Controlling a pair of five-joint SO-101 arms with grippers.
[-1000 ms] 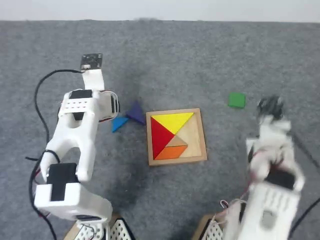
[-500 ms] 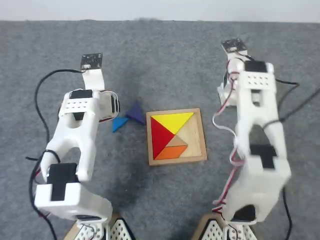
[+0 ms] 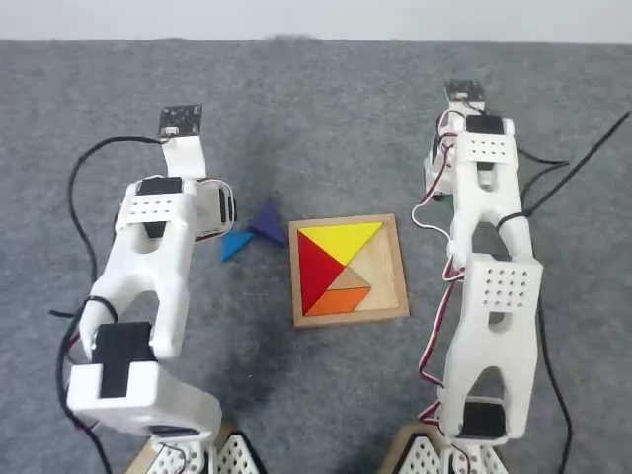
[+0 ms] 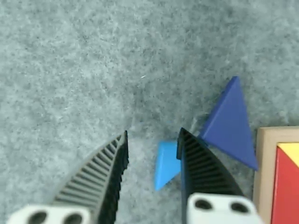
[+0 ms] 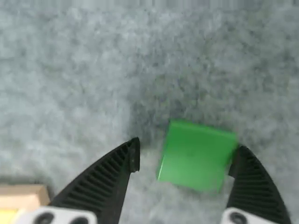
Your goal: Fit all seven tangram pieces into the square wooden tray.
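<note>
Hand [image 5: 187, 145] of right arm [image 3: 486, 227] open wide — straddling green square [image 5: 196, 161].

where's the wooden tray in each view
High view: wooden tray lies in the middle of the grey mat.
Left wrist view: its rim corner sits just past the dark blue triangle.
Right wrist view: a rim corner shows beside the right gripper, which straddles the green square.
Shared landmark: the grey mat.
</note>
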